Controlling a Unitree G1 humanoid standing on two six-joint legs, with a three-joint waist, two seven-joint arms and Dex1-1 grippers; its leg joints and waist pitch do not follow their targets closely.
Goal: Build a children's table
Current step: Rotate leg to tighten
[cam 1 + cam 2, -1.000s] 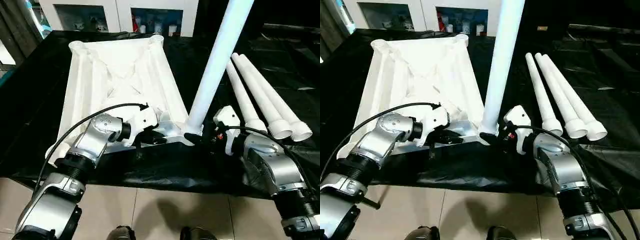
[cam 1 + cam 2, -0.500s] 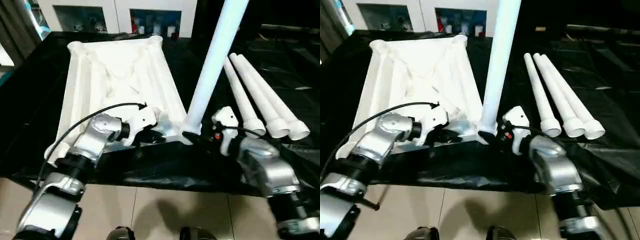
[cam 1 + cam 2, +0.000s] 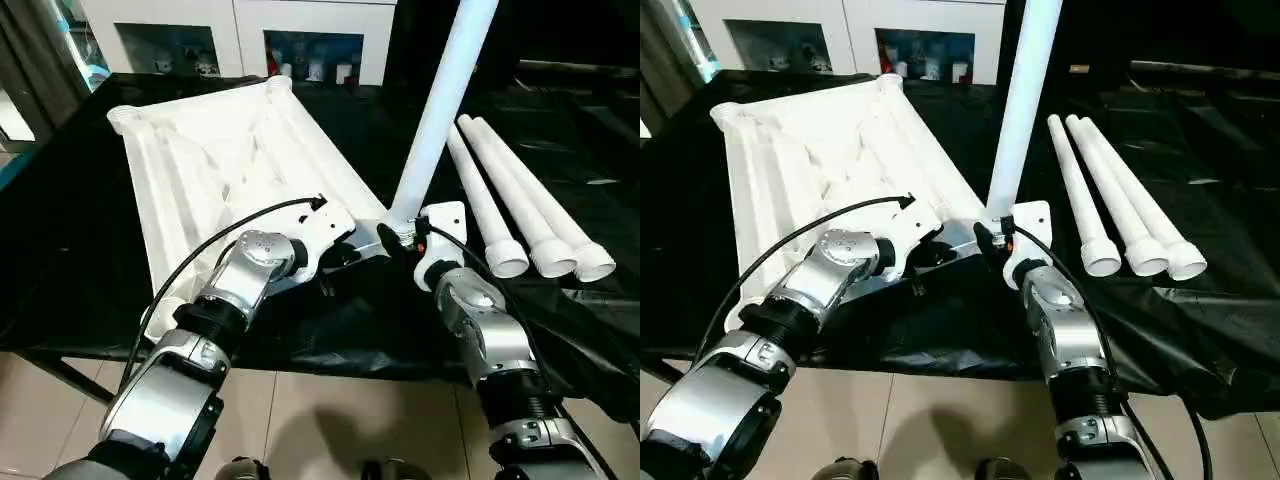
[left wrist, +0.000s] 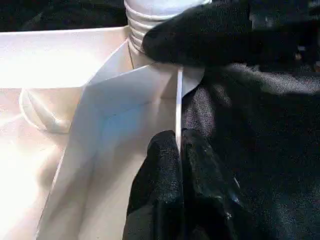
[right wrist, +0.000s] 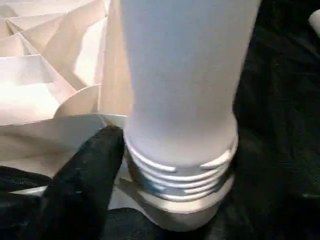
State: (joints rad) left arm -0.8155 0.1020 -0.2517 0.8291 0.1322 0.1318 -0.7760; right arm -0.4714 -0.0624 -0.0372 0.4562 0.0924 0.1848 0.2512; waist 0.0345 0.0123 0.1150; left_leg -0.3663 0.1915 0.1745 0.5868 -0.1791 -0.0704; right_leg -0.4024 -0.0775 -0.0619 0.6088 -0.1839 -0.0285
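The upturned table top (image 3: 215, 165) lies on the black surface (image 3: 60, 200). Its near rim is pinched by the shut left pincer (image 4: 179, 150). The upright leg (image 3: 437, 110) should be screwed squarely into the corner socket (image 5: 175, 212); the right pincer (image 3: 402, 240) is at its threads, grip unclear. Three legs (image 3: 525, 215) lie rightward.

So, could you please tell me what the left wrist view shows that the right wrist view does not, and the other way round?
Left wrist view: the left gripper, its fingers shut on the thin edge wall of the tabletop. Right wrist view: the smooth shaft of the upright leg rising above its threads, and the crossing ribs of the tabletop's underside. Both: the leg's threaded base at the tabletop's corner socket, with black cloth beside it.
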